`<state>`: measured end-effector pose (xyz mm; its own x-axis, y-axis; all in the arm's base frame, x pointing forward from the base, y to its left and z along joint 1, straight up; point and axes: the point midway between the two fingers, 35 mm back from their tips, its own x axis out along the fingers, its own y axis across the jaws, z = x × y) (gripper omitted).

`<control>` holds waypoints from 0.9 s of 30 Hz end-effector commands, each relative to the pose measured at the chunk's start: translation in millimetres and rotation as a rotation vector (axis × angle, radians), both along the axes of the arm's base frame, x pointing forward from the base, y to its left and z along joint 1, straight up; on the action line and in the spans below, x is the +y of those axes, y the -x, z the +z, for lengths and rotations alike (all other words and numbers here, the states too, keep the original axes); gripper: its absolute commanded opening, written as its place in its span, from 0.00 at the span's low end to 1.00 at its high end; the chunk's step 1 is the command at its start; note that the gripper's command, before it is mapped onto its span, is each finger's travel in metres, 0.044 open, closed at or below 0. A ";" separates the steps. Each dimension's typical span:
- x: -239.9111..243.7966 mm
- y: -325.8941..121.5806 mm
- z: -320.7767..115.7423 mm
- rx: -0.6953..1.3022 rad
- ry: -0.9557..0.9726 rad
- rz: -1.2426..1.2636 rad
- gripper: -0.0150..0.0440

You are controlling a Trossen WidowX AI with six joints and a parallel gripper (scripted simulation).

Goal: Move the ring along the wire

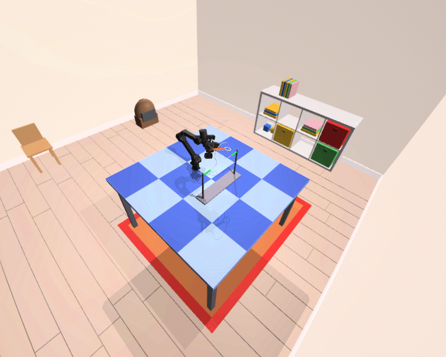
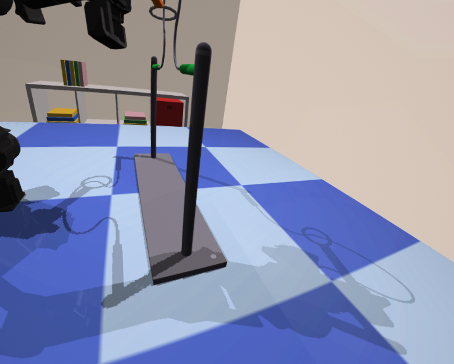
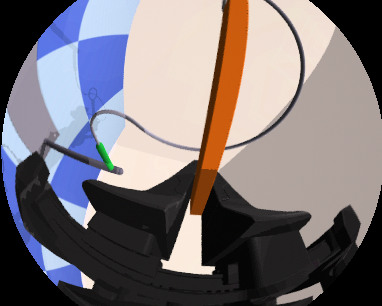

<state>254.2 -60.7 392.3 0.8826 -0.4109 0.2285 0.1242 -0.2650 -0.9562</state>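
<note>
The gripper [image 3: 195, 208] is clamping the lower end of the orange handle [image 3: 220, 93], which is slanting up toward the top of the wrist view. In the exterior view's upper left the ring [image 2: 163, 12] is encircling the thin grey wire [image 2: 164, 41], apparently without touching, high above both posts [image 2: 194, 151].

- One arm [image 1: 190, 143] stood on the table, with one gripper [image 3: 190, 208] and two fingers.
- One orange handle [image 3: 219, 96], one ring [image 2: 163, 12].
- Two dark posts counted: near [image 2: 194, 151], far [image 2: 153, 107].
- Two green wire ends [image 2: 186, 68], one by each post.
- One grey base plate [image 2: 166, 204].
- One checkered table [image 1: 241, 223], one chair [image 1: 32, 143] far left, one shelf unit [image 1: 307, 126] far right.
</note>
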 end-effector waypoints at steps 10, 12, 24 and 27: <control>1.8 -0.6 3.2 0.005 0.162 -0.002 0.00; 1.9 -0.6 3.7 0.005 0.183 -0.003 0.00; -0.1 -0.7 1.2 0.005 0.258 -0.005 0.00; -1.9 -0.8 -1.4 0.005 0.256 -0.005 0.00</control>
<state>254.2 -61.4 395.7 0.8795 -0.3466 0.3261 0.1227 -0.4969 -0.8591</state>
